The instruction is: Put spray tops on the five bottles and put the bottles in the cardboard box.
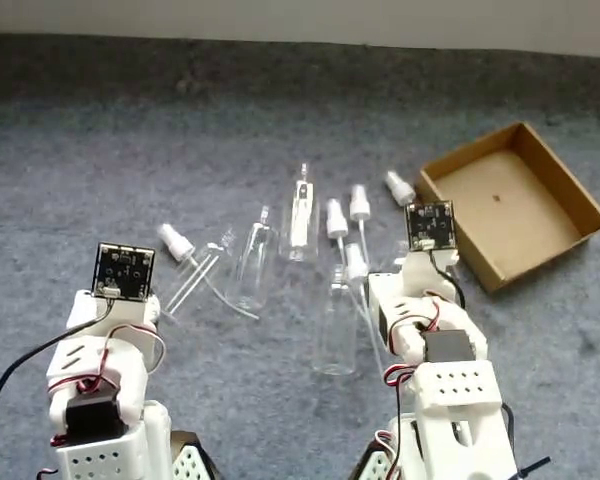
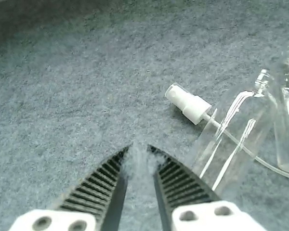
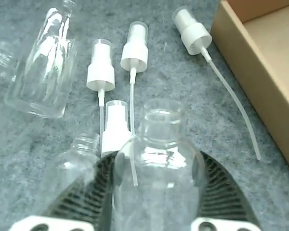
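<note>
Looking down, we see a grey carpeted counter point(image 1: 100, 150) carrying everything. The cardboard box point(image 1: 510, 200) lies open-side up at the far right, just beyond the right arm point(image 1: 435, 360), and every bottle is outside it. The left arm point(image 1: 100, 370) sits at the near left, well apart from the box.

The right fingers point(image 3: 221, 187) are closed against both sides of a clear bottle point(image 3: 159, 183) with an open neck. A second bottle point(image 1: 337, 325) lies just beside that arm. A third bottle point(image 1: 252, 265) and a fourth bottle point(image 1: 300, 215) lie on their sides between the arms.

The left fingers point(image 2: 106, 187) stand a narrow gap apart over bare carpet, holding nothing. A spray top point(image 2: 188, 103) lies near them, its thin tube trailing. Four more spray tops point(image 3: 135, 48) lie loose ahead of the held bottle, one close to the box wall
</note>
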`<control>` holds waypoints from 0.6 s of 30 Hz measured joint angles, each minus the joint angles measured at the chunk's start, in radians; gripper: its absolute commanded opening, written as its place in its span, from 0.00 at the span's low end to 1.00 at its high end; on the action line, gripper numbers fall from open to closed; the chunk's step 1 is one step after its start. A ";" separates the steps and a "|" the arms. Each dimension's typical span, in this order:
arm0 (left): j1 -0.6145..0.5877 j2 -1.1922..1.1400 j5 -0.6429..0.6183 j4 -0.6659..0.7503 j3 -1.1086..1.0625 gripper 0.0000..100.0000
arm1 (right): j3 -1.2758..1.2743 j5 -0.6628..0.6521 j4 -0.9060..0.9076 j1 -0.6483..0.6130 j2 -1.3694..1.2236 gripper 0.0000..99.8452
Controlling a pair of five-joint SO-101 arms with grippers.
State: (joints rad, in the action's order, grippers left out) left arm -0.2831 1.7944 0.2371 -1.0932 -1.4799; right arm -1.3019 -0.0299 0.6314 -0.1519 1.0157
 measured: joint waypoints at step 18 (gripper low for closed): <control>0.034 -0.961 -0.213 0.003 0.569 0.20 | -0.006 0.000 0.000 0.000 0.000 0.15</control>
State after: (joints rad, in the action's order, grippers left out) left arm -0.2493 0.8339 0.0238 -1.0902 -0.9106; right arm -1.3080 -0.0299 0.6314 -0.1519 1.0157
